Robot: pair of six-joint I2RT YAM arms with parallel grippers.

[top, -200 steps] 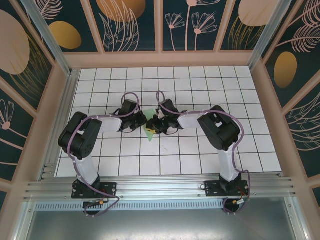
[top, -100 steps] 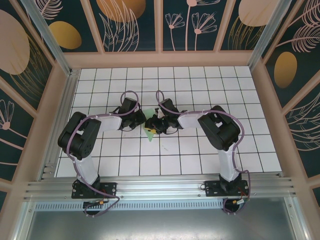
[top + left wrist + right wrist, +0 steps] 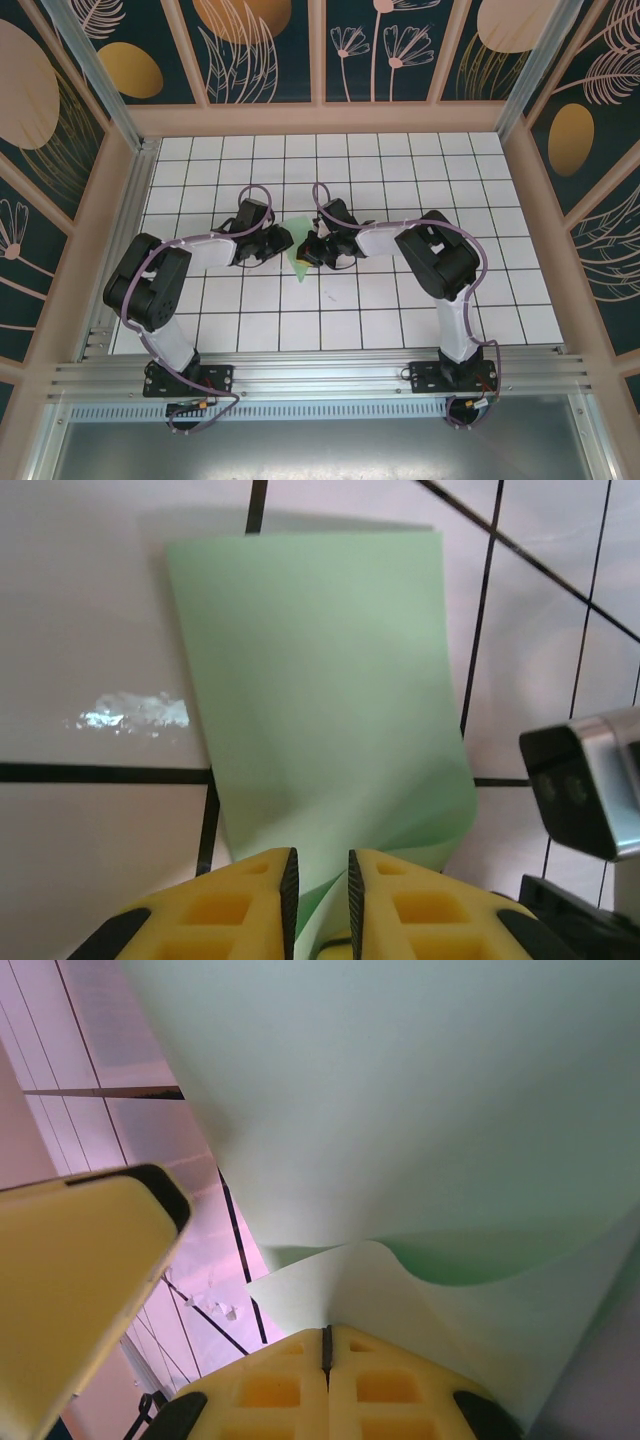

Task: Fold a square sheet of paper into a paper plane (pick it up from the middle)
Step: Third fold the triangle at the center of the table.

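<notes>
1. The right pincer is clenched on the square sheet of paper, which curls just ahead.
2. The left pincer is slightly parted, with its empty jaws clear of the paper.
3. It looks light and floppy, so I'd pinch the middle gently.

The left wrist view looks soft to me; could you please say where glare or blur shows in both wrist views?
Left wrist: white glare patch on the table beside the slightly blurred sheet of paper; right wrist: the sheet very close, soft, shadowed at its curl.
</notes>
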